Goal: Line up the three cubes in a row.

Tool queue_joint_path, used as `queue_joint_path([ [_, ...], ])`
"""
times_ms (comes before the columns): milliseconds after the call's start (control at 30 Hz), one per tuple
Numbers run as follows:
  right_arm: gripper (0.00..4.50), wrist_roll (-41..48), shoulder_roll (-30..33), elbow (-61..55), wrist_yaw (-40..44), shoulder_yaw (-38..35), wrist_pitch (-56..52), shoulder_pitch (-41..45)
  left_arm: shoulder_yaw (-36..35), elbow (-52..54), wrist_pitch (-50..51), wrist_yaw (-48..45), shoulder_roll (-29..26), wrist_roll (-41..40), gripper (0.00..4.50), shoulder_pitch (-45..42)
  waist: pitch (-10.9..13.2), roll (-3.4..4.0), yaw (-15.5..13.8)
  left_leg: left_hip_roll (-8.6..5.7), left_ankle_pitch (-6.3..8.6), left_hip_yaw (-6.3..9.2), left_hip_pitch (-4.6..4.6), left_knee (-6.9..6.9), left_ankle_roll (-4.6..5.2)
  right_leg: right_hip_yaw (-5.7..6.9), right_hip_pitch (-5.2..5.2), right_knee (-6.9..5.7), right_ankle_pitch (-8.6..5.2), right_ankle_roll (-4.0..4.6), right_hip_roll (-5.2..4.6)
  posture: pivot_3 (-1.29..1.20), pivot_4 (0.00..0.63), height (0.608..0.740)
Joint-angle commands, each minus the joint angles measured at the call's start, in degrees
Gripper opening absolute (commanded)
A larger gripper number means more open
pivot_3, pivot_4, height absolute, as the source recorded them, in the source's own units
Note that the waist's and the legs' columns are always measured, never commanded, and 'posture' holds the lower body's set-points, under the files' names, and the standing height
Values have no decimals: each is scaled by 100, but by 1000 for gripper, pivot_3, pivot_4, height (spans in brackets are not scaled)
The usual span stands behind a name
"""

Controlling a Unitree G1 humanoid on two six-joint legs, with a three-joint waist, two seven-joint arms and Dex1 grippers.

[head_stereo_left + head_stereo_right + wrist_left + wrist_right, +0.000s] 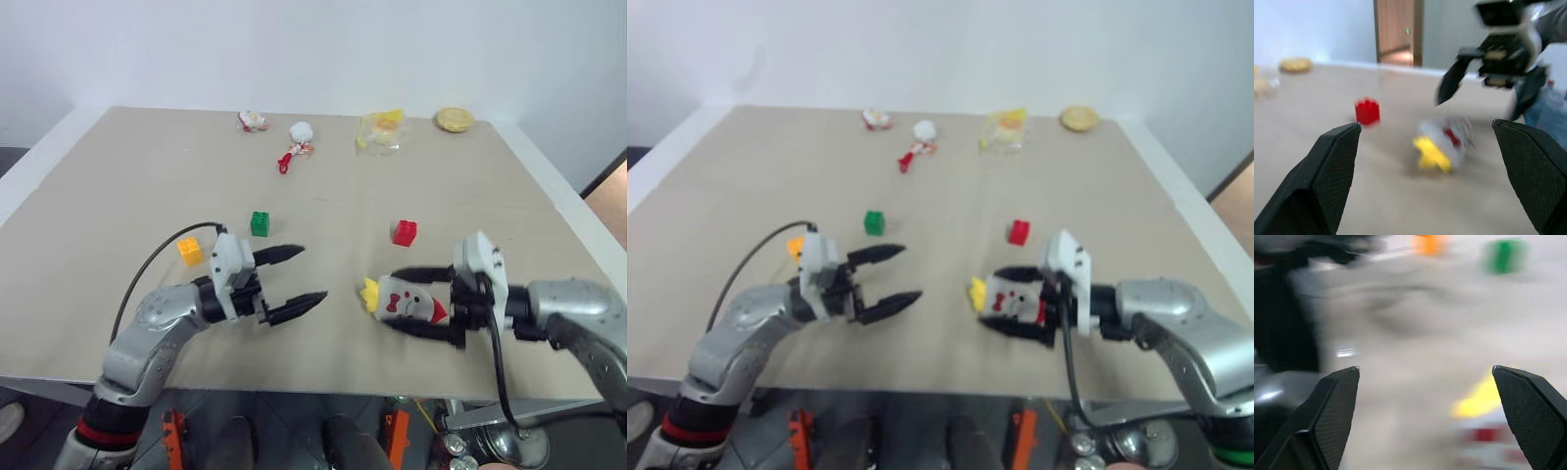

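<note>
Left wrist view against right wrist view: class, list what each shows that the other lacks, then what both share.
Left wrist view: the red cube, the right gripper with fingers spread, a doorway beyond the table, a round yellowish thing at the far edge. Right wrist view: the green cube and the yellow-orange cube. Both: the white cone toy with its yellow crown, lying on the tan table, below the open right gripper.

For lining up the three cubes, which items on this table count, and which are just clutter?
Belongs to the job:
red cube
green cube
yellow-orange cube

Just lying about:
white cone-shaped toy with yellow crown, lying below the open right gripper
small toys along the far edge: red-and-white pieces, a yellow packet, a round yellow item
</note>
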State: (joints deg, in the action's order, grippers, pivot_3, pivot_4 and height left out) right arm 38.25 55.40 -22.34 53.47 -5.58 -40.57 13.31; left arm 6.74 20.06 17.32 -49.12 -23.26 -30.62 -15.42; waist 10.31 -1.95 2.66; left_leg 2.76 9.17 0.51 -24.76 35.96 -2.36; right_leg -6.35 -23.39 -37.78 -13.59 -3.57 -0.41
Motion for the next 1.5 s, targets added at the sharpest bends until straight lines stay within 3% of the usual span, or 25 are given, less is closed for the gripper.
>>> queue_joint_path([
  [33,4500,-533,6,559,-149,335,-57,186,119,12,-183,119,165,195,4440,-81,0,1,-1,0,2,0,-3,-4,2,-1,-2,0,-2,-2,0,0,150,740],
  [167,4500,-866,30,877,-37,643,-67,232,176,-23,-217,169,309,272,4440,-128,0,4,-5,-8,8,9,-12,-26,11,-5,-8,0,-20,-16,5,0,150,740],
  [200,3989,-921,35,956,30,717,-62,227,194,-30,-236,171,335,291,4500,-140,0,5,-5,-8,11,10,-12,-27,15,-5,-8,0,-18,-24,6,0,150,740],
  [233,3939,-963,39,1004,87,760,-35,216,204,-34,-246,170,352,305,4500,-147,0,4,-5,-8,12,12,-11,-28,17,-5,-7,0,-14,-33,7,0,150,740],
  [333,3067,-944,-20,1083,121,716,-63,225,204,-43,-259,151,375,314,4500,-159,0,4,-4,-8,13,14,-9,-28,18,-4,-5,0,-14,-33,9,0,150,740],
  [433,1808,-862,-21,1036,157,637,-140,215,181,-93,-272,119,399,316,4500,-189,0,4,-2,-8,12,14,-6,1,19,-4,7,0,-14,-18,7,0,150,740],
  [500,1376,-809,-14,979,172,558,-184,191,166,-152,-273,108,439,300,4500,-239,0,4,-1,-8,12,13,-7,11,19,-5,9,0,-12,-19,6,0,150,740],
  [633,54,-423,100,662,213,4,-457,-74,82,-306,-238,-9,502,136,4500,-377,0,4,-8,-8,12,12,-15,28,20,-5,9,0,-8,-21,5,0,150,740],
  [800,19,2,-4,572,-359,-1296,-926,-232,92,-666,-232,-334,591,-84,4500,-653,2,8,-7,-8,12,12,-28,28,20,-5,2,0,-8,-24,5,0,150,740],
  [1033,19,-937,-511,1418,-2837,-2592,-1134,163,298,-1669,-577,-576,1234,98,4500,-1373,1,9,-5,-11,12,16,-30,31,20,-3,2,0,-6,-26,7,0,150,740],
  [1200,19,-1747,-1038,1847,-4473,-3009,-1334,205,508,-3007,-1302,-757,2134,444,4500,-2153,-1,12,-25,-23,12,18,-37,31,21,-10,3,2,-7,-31,2,0,150,740],
  [1433,19,-2199,-1635,2488,-5403,-3278,-766,379,703,-4005,-1998,-1123,2772,804,4500,-2582,-9,50,19,-24,25,8,-24,10,47,-33,-4,2,-13,-35,12,0,150,740],
  [1467,832,-2222,-1644,2554,-5444,-3316,-671,411,699,-4035,-2031,-1124,2817,827,4500,-2589,-10,64,19,-24,25,7,-23,7,47,-34,-3,2,-13,-35,12,0,150,740],
  [1500,1171,-2249,-1642,2621,-5470,-3344,-548,439,692,-4052,-2060,-1122,2854,846,4500,-2590,-11,79,18,-25,25,5,-24,7,47,-38,-5,2,-13,-35,12,0,150,740],
])
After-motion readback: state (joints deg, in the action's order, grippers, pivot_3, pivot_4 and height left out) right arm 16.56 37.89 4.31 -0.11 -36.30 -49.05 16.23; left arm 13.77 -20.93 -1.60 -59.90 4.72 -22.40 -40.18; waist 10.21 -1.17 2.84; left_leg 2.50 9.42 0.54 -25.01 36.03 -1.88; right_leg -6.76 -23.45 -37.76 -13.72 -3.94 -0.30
